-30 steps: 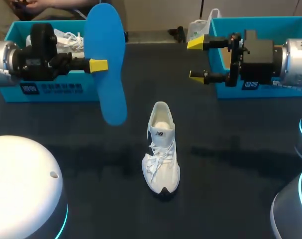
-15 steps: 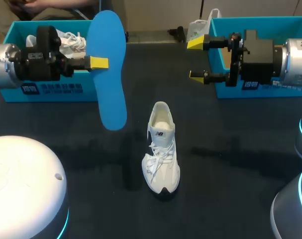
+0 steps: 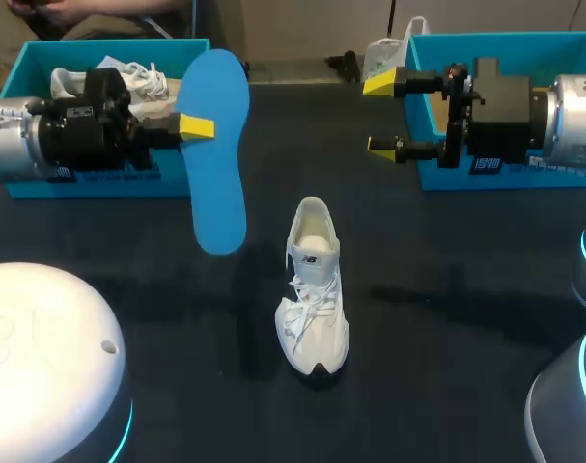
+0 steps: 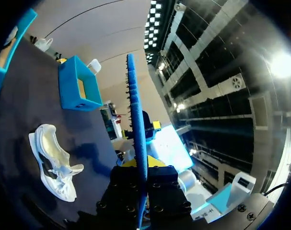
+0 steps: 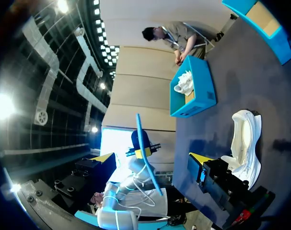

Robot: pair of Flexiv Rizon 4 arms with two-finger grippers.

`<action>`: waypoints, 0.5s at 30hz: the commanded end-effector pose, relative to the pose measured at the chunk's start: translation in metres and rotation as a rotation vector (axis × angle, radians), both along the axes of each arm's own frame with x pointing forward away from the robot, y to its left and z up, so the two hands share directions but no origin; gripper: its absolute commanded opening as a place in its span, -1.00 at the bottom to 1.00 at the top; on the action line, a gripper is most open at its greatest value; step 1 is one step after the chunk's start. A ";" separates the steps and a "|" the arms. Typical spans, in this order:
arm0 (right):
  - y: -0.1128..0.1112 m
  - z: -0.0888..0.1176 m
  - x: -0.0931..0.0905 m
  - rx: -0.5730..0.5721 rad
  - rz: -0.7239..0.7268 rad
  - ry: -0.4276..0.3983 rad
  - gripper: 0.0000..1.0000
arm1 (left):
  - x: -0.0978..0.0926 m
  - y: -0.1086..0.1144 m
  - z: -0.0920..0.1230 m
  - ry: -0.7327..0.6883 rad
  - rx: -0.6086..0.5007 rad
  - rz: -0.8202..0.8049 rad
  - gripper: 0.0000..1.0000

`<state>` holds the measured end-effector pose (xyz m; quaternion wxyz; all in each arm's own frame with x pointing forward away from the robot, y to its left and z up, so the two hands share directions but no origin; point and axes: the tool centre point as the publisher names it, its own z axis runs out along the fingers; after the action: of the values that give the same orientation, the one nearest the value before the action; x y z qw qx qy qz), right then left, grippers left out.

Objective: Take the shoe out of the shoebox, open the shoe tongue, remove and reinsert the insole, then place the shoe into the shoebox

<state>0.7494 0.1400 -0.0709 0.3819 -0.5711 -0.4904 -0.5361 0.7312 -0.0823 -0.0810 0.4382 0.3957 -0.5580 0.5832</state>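
Left tool point(image 3: 194, 126) clenched on blue insole point(image 3: 220, 183), its far finger seemingly hidden behind it; right tool point(image 3: 383, 116) released, empty

White lace-up sneaker point(image 3: 314, 289) is sitting mid-table on the dark tabletop point(image 3: 447, 318). Left gripper point(image 3: 196, 126) is holding the flat blue foam insole point(image 3: 218, 154) up, behind-left of it. Teal cardboard shoebox point(image 3: 41, 50) is sitting back-left with a second white sneaker point(image 3: 128, 75) inside. A matching teal box point(image 3: 505, 40) is sitting back-right, with the right gripper point(image 3: 382, 116) hovering at its left edge.

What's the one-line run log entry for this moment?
left gripper: shut on insole | right gripper: open, empty | shoe: upright on table
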 end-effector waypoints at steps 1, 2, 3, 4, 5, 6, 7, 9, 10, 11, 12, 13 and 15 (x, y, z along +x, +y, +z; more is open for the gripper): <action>0.003 0.000 0.001 -0.001 -0.001 0.001 1.00 | 0.007 -0.003 -0.005 0.028 -0.009 -0.014 -1.00; 0.003 0.000 0.001 -0.001 -0.001 0.001 1.00 | 0.007 -0.003 -0.006 0.044 -0.012 -0.017 -1.00; 0.003 0.000 0.001 -0.001 -0.001 0.001 1.00 | 0.008 -0.004 -0.006 0.055 -0.013 -0.017 -1.00; 0.003 0.000 0.001 -0.001 -0.001 0.001 1.00 | 0.008 -0.005 -0.007 0.068 -0.010 -0.016 -1.00; 0.003 0.000 0.001 -0.001 -0.001 0.001 1.00 | 0.008 -0.005 -0.008 0.083 -0.013 -0.018 -1.00; 0.003 0.000 0.001 -0.001 -0.001 0.001 1.00 | 0.009 -0.006 -0.009 0.084 -0.013 -0.015 -1.00; 0.003 0.000 0.001 -0.001 -0.001 0.001 1.00 | 0.010 -0.007 -0.010 0.075 -0.010 -0.014 -1.00; 0.003 0.000 0.001 -0.001 -0.001 0.001 1.00 | 0.010 -0.009 -0.011 0.085 -0.014 -0.015 -1.00; 0.003 0.000 0.001 -0.001 -0.001 0.001 1.00 | 0.010 -0.010 -0.012 0.084 -0.014 -0.015 -1.00; 0.003 0.000 0.001 -0.001 -0.001 0.001 1.00 | 0.010 -0.010 -0.012 0.084 -0.014 -0.014 -1.00; 0.003 0.000 0.001 -0.001 -0.001 0.001 1.00 | 0.009 -0.011 -0.013 0.084 -0.014 -0.014 -1.00; 0.003 0.000 0.001 -0.001 -0.001 0.001 1.00 | 0.008 -0.012 -0.014 0.082 -0.013 -0.013 -1.00; 0.003 0.000 0.001 -0.001 -0.001 0.001 1.00 | 0.008 -0.013 -0.014 0.080 -0.014 -0.013 -1.00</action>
<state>0.7494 0.1400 -0.0709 0.3819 -0.5711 -0.4904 -0.5361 0.7388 -0.0932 -0.0932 0.4667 0.4124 -0.5389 0.5671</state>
